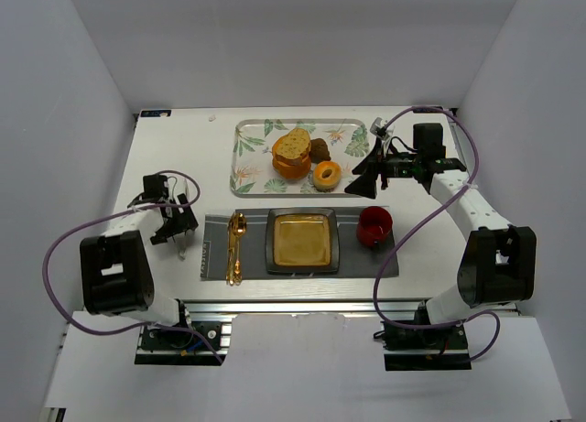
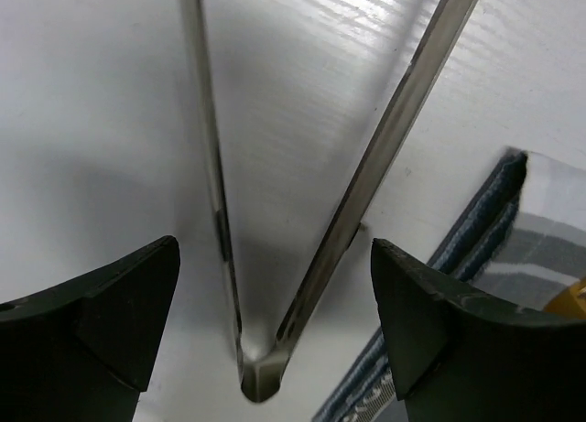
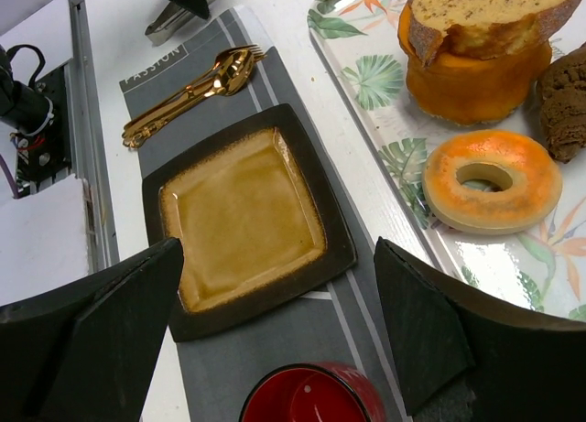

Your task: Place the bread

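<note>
Bread (image 1: 293, 145) lies on top of an orange bun (image 1: 290, 167) on the leafy tray (image 1: 241, 156), beyond the square plate (image 1: 302, 241). It looks light, soft and crumbly, best pinched gently across its crusty edges. Right hand (image 1: 364, 178) hangs spread beside the tray; left hand (image 1: 174, 226) spread too.

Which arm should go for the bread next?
Left, probably with the tongs. The right end effector hangs open at the tray's right edge, with the bread in its wrist view. The left end effector is open over tongs at the table's left side, far from the tray.
</note>
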Robot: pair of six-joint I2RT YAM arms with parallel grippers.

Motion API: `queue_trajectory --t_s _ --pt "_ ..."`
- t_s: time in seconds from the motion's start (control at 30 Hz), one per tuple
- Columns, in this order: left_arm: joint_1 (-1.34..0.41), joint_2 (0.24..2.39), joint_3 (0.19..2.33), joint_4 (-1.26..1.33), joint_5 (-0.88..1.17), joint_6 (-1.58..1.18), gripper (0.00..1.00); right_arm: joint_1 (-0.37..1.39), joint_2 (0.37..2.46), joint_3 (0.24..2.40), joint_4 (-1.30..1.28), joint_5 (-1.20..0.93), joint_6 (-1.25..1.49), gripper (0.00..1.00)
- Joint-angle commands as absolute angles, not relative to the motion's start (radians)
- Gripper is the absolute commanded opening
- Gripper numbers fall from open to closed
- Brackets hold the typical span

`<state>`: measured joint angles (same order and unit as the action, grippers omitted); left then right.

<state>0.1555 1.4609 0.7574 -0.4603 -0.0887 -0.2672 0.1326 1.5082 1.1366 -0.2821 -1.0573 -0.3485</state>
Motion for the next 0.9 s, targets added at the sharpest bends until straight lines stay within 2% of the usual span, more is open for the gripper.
queue_trajectory --t_s 0.0,0.13,0.23,0.33,0.37,0.47,0.5,0.6,0.7,0.73,0.87 --pt "0.161 1.509 0.779 -0.376 -0.029 -0.196 0.93 0.132 1.508 1.175 -0.276 -1.068 -0.342 0.89" --pt "0.161 1.548 0.766 -0.322 -0.031 -0.154 0.89 0.132 1.520 1.198 -0.278 -1.058 -0.327 0.89" --pt "0.160 1.566 0.755 -0.318 -0.047 -0.138 0.79 0.130 1.523 1.207 -0.285 -1.051 -0.327 0.89" --pt "0.161 1.577 0.762 -0.318 -0.046 -0.129 0.59 0.129 1.528 1.215 -0.294 -1.048 -0.325 0.89" --pt "0.161 1.577 0.764 -0.318 -0.037 -0.132 0.45 0.129 1.528 1.219 -0.299 -1.048 -0.325 0.89" --pt "0.160 1.562 0.772 -0.321 -0.003 -0.146 0.27 0.129 1.523 1.221 -0.304 -1.042 -0.327 0.89" --pt "0.161 1.554 0.776 -0.322 0.027 -0.152 0.16 0.126 1.523 1.220 -0.305 -1.039 -0.328 0.89" --pt "0.160 1.487 0.817 -0.330 0.096 -0.195 0.07 0.121 1.519 1.221 -0.316 -1.037 -0.333 0.89" --pt "0.161 1.387 0.888 -0.322 0.188 -0.262 0.07 0.118 1.508 1.216 -0.327 -1.032 -0.344 0.89" --pt "0.160 1.367 0.908 -0.319 0.283 -0.306 0.13 0.118 1.506 1.212 -0.327 -1.031 -0.344 0.89" --pt "0.054 1.353 1.014 -0.325 0.432 -0.400 0.28 0.115 1.505 1.204 -0.324 -1.034 -0.339 0.89"
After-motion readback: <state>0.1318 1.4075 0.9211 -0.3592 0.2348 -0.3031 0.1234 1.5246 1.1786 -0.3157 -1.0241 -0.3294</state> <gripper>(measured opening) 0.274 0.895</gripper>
